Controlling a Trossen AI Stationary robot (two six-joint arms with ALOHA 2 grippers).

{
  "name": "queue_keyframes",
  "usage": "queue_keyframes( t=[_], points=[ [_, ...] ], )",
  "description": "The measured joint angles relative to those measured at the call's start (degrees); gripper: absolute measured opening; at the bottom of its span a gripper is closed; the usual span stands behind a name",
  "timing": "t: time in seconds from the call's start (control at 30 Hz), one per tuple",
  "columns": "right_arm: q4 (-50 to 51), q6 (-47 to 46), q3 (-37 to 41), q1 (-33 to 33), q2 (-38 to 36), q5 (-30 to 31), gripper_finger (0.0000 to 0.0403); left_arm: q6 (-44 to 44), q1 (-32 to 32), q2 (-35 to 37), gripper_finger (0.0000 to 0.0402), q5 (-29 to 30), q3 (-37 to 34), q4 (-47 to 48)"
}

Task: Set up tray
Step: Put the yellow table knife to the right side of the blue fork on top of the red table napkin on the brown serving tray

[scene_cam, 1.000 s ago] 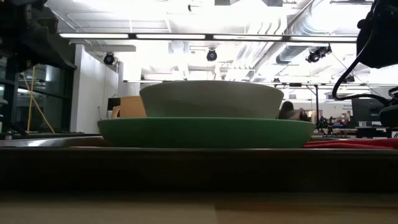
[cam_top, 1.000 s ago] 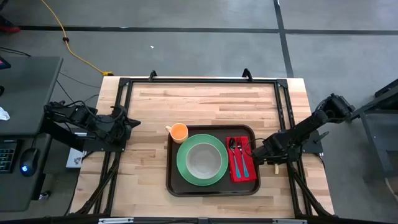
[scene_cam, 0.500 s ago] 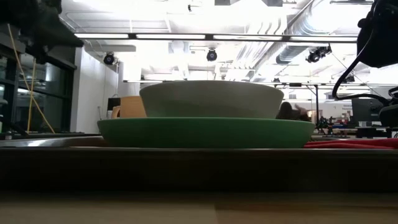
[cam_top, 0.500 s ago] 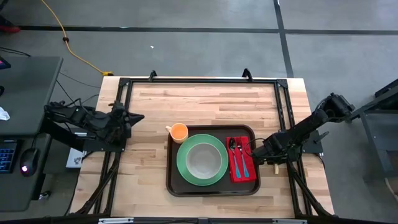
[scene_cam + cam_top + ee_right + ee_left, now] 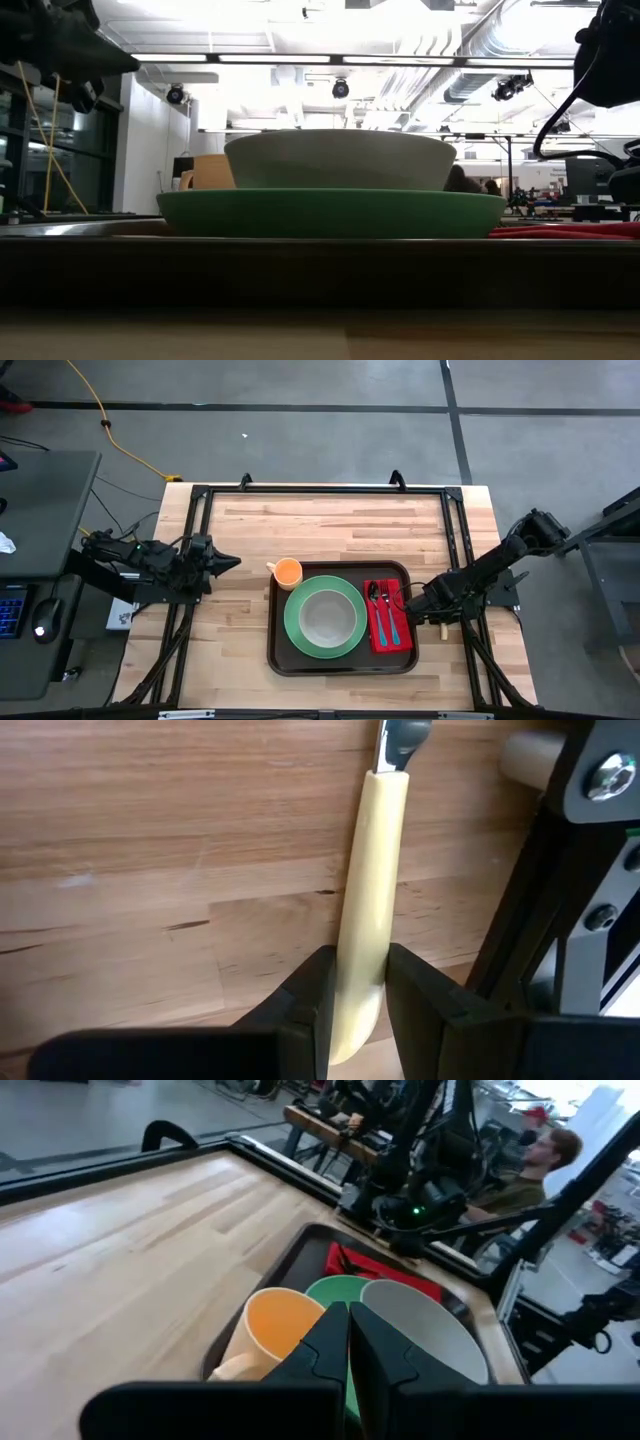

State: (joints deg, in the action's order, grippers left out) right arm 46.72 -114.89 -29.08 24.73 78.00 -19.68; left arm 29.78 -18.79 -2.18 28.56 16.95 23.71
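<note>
The dark brown tray [image 5: 340, 660] lies mid-table. On it a green plate [image 5: 296, 630] carries a grey bowl [image 5: 325, 617], with an orange cup [image 5: 287, 572] in the far-left corner. A red napkin [image 5: 381, 640] lies on the right of the tray and bears a spoon and a fork. My left gripper [image 5: 232, 563], shut, hovers left of the cup and points at it; the left wrist view shows its gripper [image 5: 348, 1330], the cup [image 5: 275, 1325] and the bowl [image 5: 425, 1330]. My right gripper [image 5: 430, 610] is at the tray's right edge, shut on a cream-handled utensil [image 5: 365, 870]. My right gripper [image 5: 358, 990] pinches the utensil's cream handle [image 5: 362, 920] near its free end, one finger on each side. The handle runs forward along the fingers, over bare wood beside the black frame. Whether it rests on the table or is lifted, I cannot tell.
A black metal frame [image 5: 455, 540] runs round the tabletop, close to my right gripper [image 5: 560, 870]. Bare wood [image 5: 330, 525] stretches far of the tray. The low view shows the plate [image 5: 330, 212], bowl [image 5: 340, 158] and tray rim [image 5: 320, 270] close up. A person [image 5: 535, 1165] sits beyond the table.
My left gripper has moved toward the table's right, closer to the orange cup, staying shut. The right arm and everything on the tray have kept still.
</note>
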Motion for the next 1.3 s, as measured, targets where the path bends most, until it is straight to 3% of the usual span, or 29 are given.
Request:
queue_keyframes(
  t=[0.53,1.3],
  points=[
    [-0.7,-0.6,0.0,0.0,0.0,0.0,0.0067,-1.1,0.0,1.8,0.0044,-4.8,-8.3,-7.6],
    [-0.8,-0.6,0.0,0.0,0.0,-2.5,0.0045,-0.4,0.0,1.8,0.0044,-6.6,-9.2,-6.8]
  ],
)
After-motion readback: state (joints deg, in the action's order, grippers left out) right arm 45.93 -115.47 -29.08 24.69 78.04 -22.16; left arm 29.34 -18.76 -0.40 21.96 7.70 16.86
